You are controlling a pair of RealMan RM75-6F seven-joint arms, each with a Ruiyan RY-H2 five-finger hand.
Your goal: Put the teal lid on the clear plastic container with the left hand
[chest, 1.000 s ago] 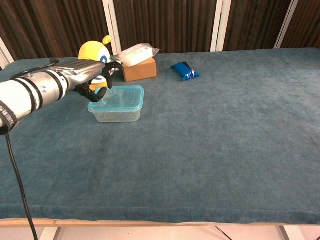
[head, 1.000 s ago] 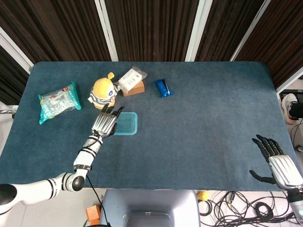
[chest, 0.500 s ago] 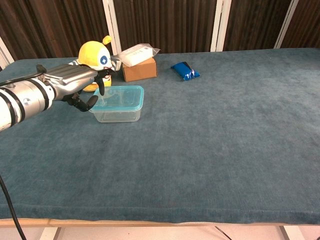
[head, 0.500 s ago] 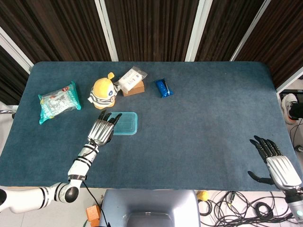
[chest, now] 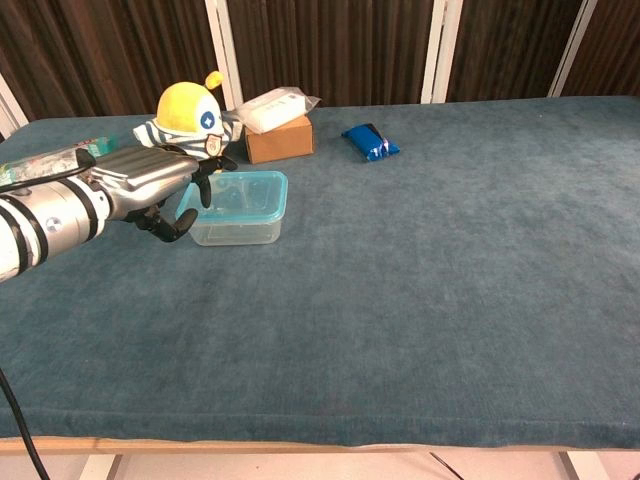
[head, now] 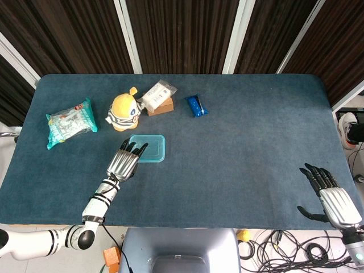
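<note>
We see the clear plastic container (head: pixel 148 148) standing on the blue tabletop (head: pixel 239 136), and we take it as our landmark. The teal lid (chest: pixel 240 192) sits on top of the container, its rim lining up with the container's walls in the chest view. Whether it is pressed fully home we cannot tell.

The left robot hand (head: pixel 124 161) hangs at the container's near-left corner, palm down, fingers spread and holding nothing. In the head view its fingertips (head: pixel 136 147) reach the lid's left edge; in the chest view they lie just beside that edge, and we cannot tell whether they touch it.

The right robot hand (head: pixel 335 202) lies far to the right of the container, at the near edge of the tabletop, with its fingers apart and nothing in it. Only the head view shows it.

Just behind and left of the container we find a yellow plush toy (head: pixel 124 110). Behind the container stands a small brown box (chest: pixel 278 138) with a white packet (chest: pixel 272 107) resting on it. Behind and right of the container lies a blue packet (head: pixel 197 106). Well to the left of the container we see a green-and-white bag (head: pixel 69 122).
</note>
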